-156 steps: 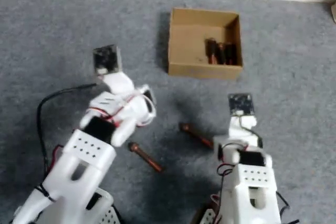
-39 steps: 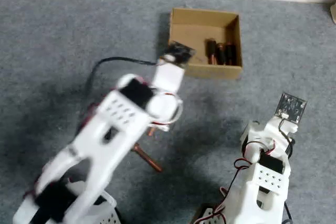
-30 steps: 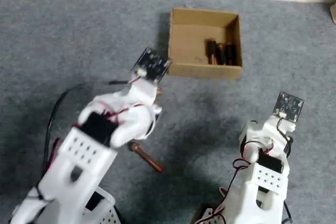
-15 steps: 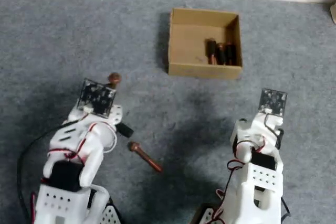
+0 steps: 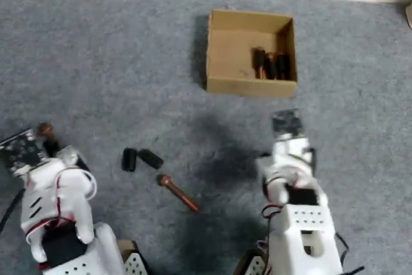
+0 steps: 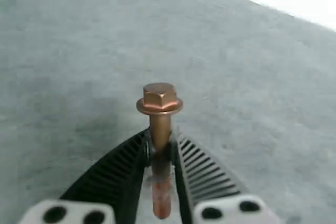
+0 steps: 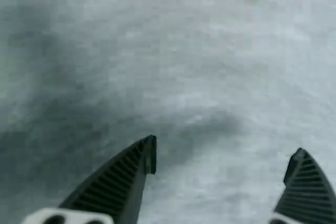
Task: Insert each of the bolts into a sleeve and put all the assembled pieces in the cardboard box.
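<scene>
The left gripper pinches a copper-coloured metal bolt. The right gripper is spread wide, holding nothing. A second copper bolt lies on the grey tabletop beside two black sleeves. Dark finished pieces sit in the brown cardboard box.
</scene>
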